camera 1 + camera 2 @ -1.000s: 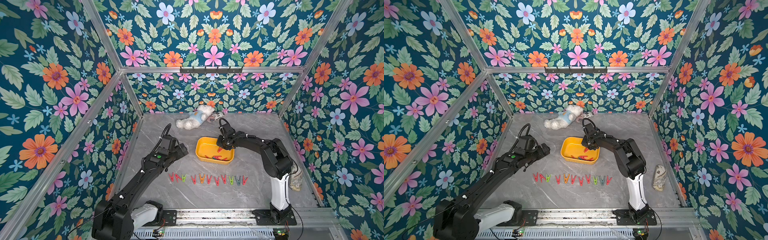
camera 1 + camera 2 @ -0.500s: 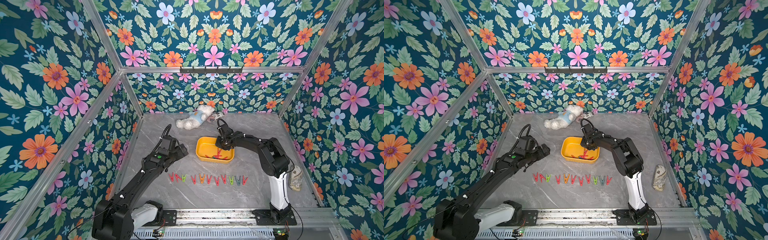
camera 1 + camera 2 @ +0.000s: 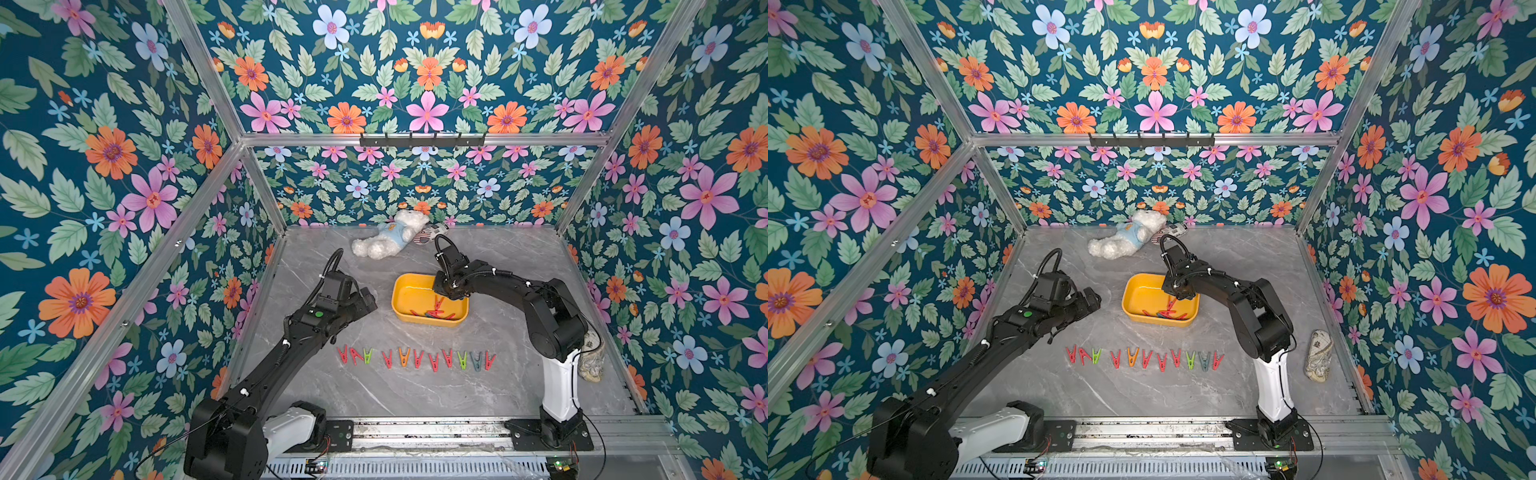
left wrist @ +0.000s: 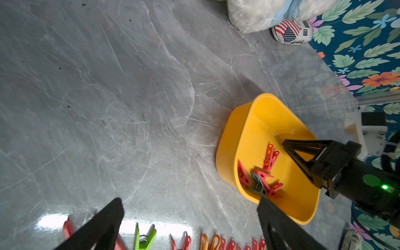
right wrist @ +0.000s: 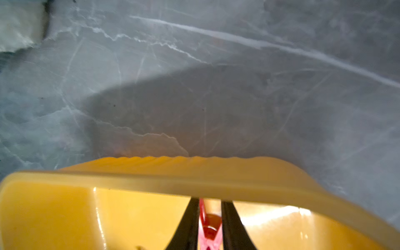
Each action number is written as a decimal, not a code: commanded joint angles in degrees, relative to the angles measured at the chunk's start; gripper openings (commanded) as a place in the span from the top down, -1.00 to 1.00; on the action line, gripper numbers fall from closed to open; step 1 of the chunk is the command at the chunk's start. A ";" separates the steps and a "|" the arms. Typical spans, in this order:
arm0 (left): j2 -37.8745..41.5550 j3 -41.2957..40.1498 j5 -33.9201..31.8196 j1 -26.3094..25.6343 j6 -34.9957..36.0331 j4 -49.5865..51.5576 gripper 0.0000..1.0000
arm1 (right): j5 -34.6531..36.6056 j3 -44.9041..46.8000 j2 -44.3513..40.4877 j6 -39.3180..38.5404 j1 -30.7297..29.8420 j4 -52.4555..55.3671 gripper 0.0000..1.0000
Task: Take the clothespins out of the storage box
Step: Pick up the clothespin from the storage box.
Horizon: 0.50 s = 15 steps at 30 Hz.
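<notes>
The yellow storage box [image 3: 405,286] [image 3: 1136,291] [image 4: 244,121] [image 5: 194,181] sits mid-table. Several clothespins [image 3: 432,313] [image 3: 1163,313] [image 4: 257,179], mostly red with a grey one, lie at its near end. My right gripper [image 3: 440,293] [image 3: 1173,297] [image 5: 210,218] reaches down into the box and is slightly open, with a red clothespin [image 5: 208,229] [image 4: 270,154] lying just beyond its fingertips. Another row of clothespins [image 3: 415,357] [image 3: 1144,357] [image 4: 205,242] lies on the table in front of the box. My left gripper [image 3: 368,297] [image 3: 1092,297] [image 4: 190,216] hovers left of the box, open and empty.
A white teddy bear [image 3: 386,241] and a flag-print pouch [image 3: 430,237] lie against the back wall. A patterned pouch [image 3: 592,353] rests by the right wall. Floral walls close in the table on three sides, and a metal rail [image 3: 415,432] runs along the front.
My right gripper has shifted a little inside the storage box. The left arm has stayed where it was.
</notes>
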<state>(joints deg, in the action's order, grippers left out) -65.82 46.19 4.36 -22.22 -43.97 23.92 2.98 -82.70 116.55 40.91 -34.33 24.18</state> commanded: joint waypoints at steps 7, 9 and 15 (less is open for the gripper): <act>0.26 -0.64 -0.05 -0.07 0.66 -1.42 -0.99 | -1.44 1.22 0.37 2.03 -0.54 0.25 0.57; 0.52 -0.72 -0.22 -0.04 0.59 -1.29 -0.99 | -1.64 1.14 0.94 2.09 -0.56 0.16 0.63; 1.11 -0.91 -0.50 -0.05 0.32 -0.90 -0.99 | -2.19 0.21 2.64 1.99 -0.50 0.95 0.82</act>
<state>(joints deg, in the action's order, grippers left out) -65.17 45.34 4.54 -22.22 -43.57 22.79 1.37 -82.28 118.61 42.19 -34.81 23.94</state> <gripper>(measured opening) 0.996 0.106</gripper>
